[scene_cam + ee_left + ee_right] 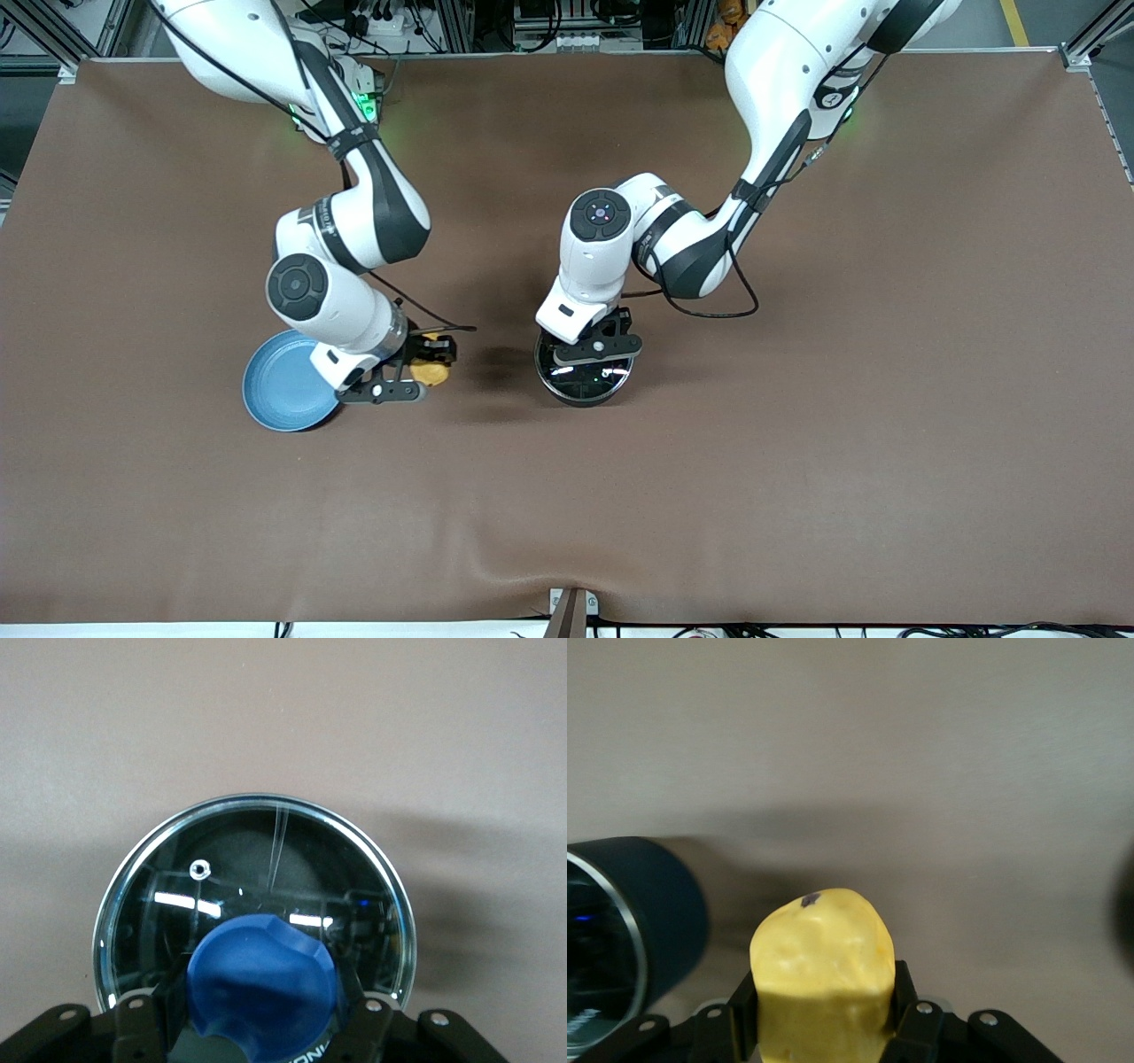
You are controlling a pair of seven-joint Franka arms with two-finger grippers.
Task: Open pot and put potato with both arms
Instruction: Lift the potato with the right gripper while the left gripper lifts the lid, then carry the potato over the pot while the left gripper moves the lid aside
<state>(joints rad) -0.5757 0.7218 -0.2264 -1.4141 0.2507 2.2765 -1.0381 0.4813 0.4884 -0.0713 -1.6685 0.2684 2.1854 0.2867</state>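
Brown cloth covers the whole table [797, 461], and aluminium framing is seen along its edge where the arm bases stand. Near the middle of the table the pot [585, 377] is set, its glass lid [257, 890] in place on the steel rim. The left gripper [595, 347] is lowered onto the lid, and its fingers [133, 1028] are closed on either side of the blue knob [261, 983], which is clamped between them. The pot's handle cannot be made out under the arm.

Toward the right arm's end of the table, a light-blue plate [282, 390] lies flat, partly covered by the right arm. The right gripper [423, 365] is held just beside the plate, between it and the pot, with its fingers [912, 1028] pressed against both sides of the yellow potato [824, 979]. The potato is gripped clear of the plate, above the bare cloth, and the dark pot wall [651, 904] is seen close by in the right wrist view.
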